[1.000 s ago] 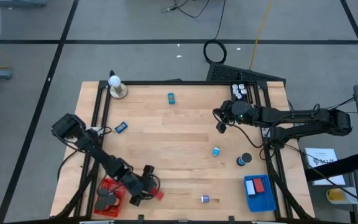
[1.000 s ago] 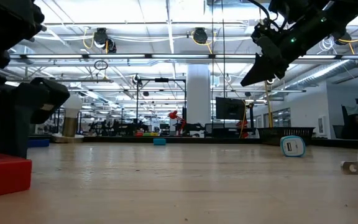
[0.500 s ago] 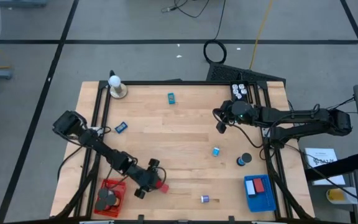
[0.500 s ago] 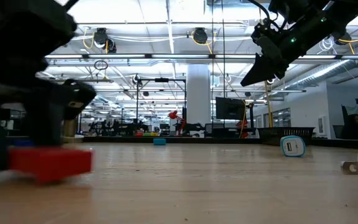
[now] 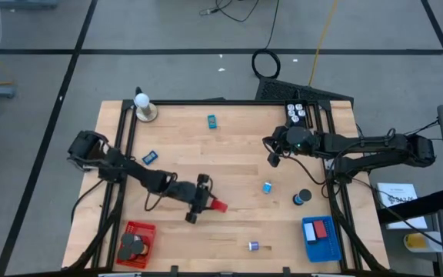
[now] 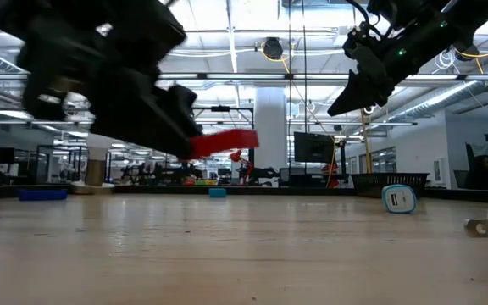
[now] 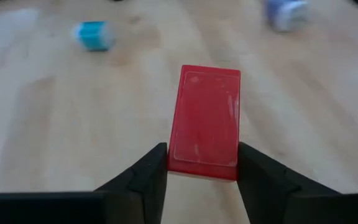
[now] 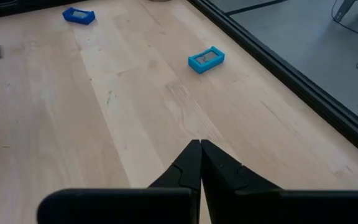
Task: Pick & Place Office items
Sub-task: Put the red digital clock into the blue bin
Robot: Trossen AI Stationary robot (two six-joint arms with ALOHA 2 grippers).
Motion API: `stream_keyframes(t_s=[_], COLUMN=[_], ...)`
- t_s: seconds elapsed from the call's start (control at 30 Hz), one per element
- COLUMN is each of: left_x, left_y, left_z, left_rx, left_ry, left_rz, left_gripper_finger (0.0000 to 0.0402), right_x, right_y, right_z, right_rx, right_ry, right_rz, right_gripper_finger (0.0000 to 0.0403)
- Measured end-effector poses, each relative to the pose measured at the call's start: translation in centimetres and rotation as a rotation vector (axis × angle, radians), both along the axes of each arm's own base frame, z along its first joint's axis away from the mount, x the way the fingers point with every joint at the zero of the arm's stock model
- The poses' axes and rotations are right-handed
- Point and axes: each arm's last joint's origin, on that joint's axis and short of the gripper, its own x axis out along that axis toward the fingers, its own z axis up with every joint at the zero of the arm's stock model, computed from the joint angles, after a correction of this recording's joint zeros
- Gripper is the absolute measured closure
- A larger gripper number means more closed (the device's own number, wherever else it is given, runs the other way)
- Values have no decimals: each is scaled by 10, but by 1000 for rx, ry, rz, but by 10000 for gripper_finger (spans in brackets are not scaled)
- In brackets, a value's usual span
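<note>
Left gripper point(image 7: 201, 163): your fingers clamp the red block point(image 7: 206, 121), lifted above mid-counter point(image 5: 229, 165).
Right gripper point(image 8: 200, 147): fingers together, hovering over the counter's right.
Blurred bits nearby: probably blue pieces point(image 7: 94, 35).

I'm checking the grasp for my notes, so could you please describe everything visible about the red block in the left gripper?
The red block is a flat rectangular slab, smooth and plastic-looking, with faint whitish scuffs on its broad face. The left gripper pinches one short end between its two dark fingers, so most of it juts forward. It is held roughly level, clear above the wooden table, near the middle, touching only the fingers.
</note>
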Motion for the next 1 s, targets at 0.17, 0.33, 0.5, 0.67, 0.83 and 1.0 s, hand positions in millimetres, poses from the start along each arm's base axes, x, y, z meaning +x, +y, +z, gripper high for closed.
stream_keyframes(t_s=[0.17,0.33,0.5,0.67,0.83,1.0], left_x=[24,62,96,120,128,127], left_y=[8,3,1,2,0,1], left_z=[-1,-9,-22,-28,-29,-22], left_rx=[-20,-4,-22,-45,-75,-46], left_ry=[-40,-37,-21,16,44,35], left_rz=[-5,-43,-31,4,23,-5], left_gripper_finger=[223,238,228,222,213,178], right_x=[0,1,1,2,2,2], right_y=[0,0,0,0,-1,-1], right_z=[1,2,2,3,3,3], right_rx=[-2,-6,-5,-8,-8,-5], right_ry=[-8,-29,-28,-32,-35,-40], right_rz=[-1,-2,-1,0,0,-2], right_gripper_finger=[403,403,403,403,403,403])
